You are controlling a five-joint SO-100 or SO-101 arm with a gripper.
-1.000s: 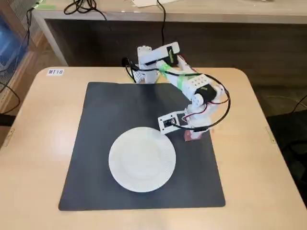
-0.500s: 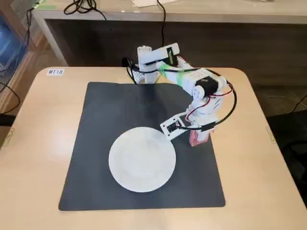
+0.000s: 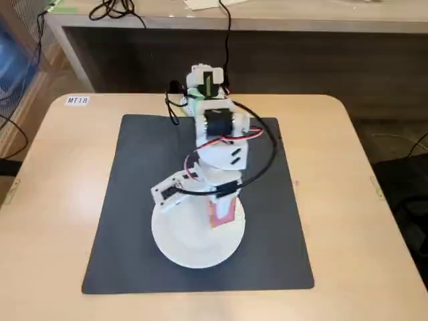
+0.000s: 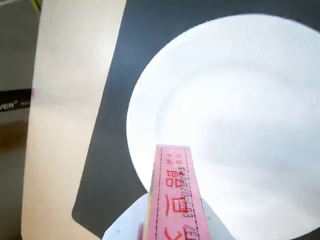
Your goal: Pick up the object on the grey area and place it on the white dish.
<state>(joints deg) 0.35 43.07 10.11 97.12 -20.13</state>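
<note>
We see our gripper (image 3: 223,208) clamped on the pink box (image 4: 176,195), holding it above the white dish (image 3: 184,244). The dish lies on the grey mat (image 3: 140,167).

A small pink rectangular box (image 4: 175,195) with red printed characters on its pale label sits at the lower centre of the wrist view, over a round white plate (image 4: 240,100) with a finely ribbed rim (faint radial lines), on a dark charcoal-grey flat mat (image 3: 140,174) atop a light wooden tabletop (image 3: 60,200).
</note>
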